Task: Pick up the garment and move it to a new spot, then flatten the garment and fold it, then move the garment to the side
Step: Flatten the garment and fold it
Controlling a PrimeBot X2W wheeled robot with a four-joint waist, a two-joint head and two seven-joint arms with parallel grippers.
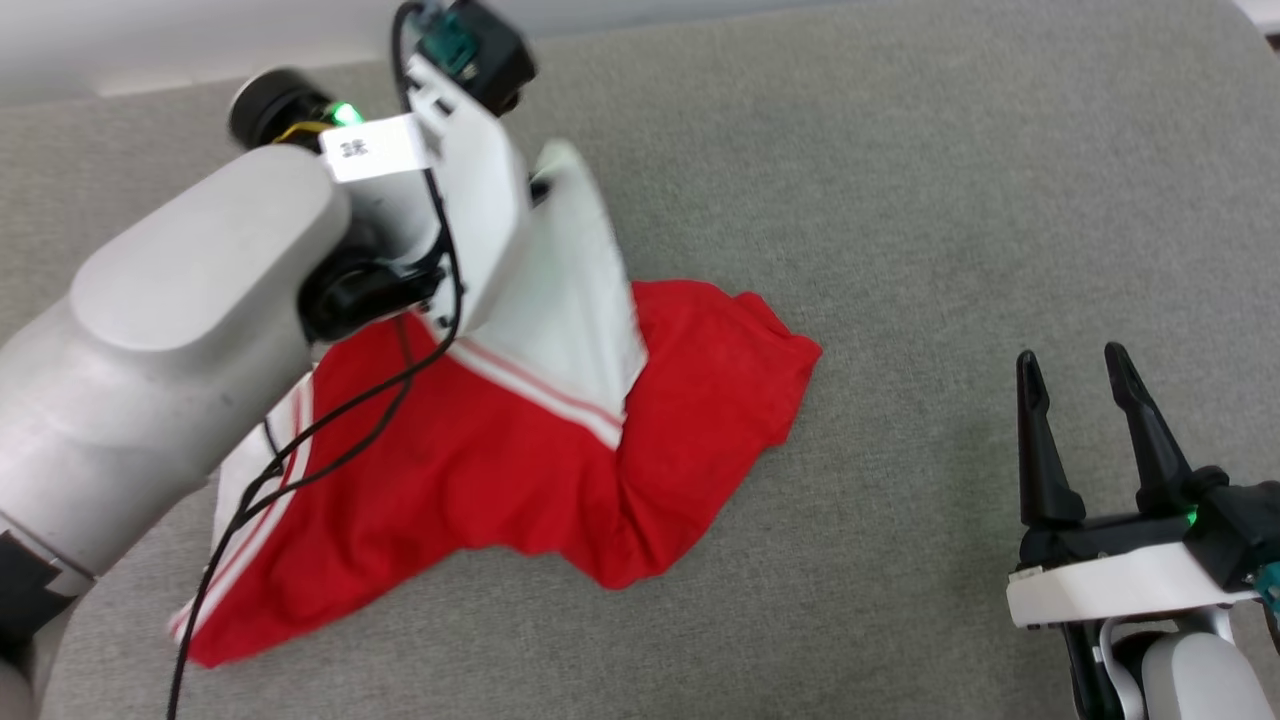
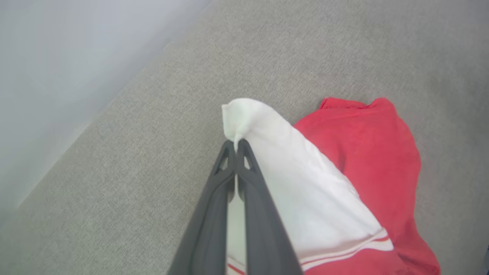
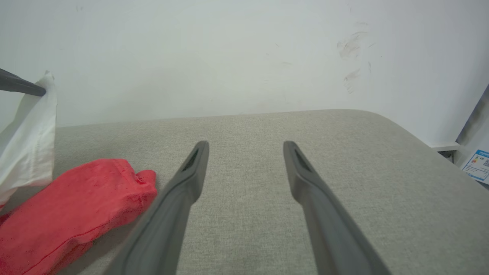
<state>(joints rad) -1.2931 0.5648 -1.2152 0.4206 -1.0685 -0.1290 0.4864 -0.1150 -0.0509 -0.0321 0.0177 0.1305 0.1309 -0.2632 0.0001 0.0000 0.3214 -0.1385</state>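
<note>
The left gripper is clenched on the white sleeve of the red jersey shirt, holding it raised. The rest lies on the grey fabric surface. The right gripper hovers spread, well apart.

Pinches the garment by its white sleeve tip, left tool pressed tight (striped trim lower down), red body slumped beside on grey fabric surface.

Grey surface lies open right of the garment; wall behind.
</note>
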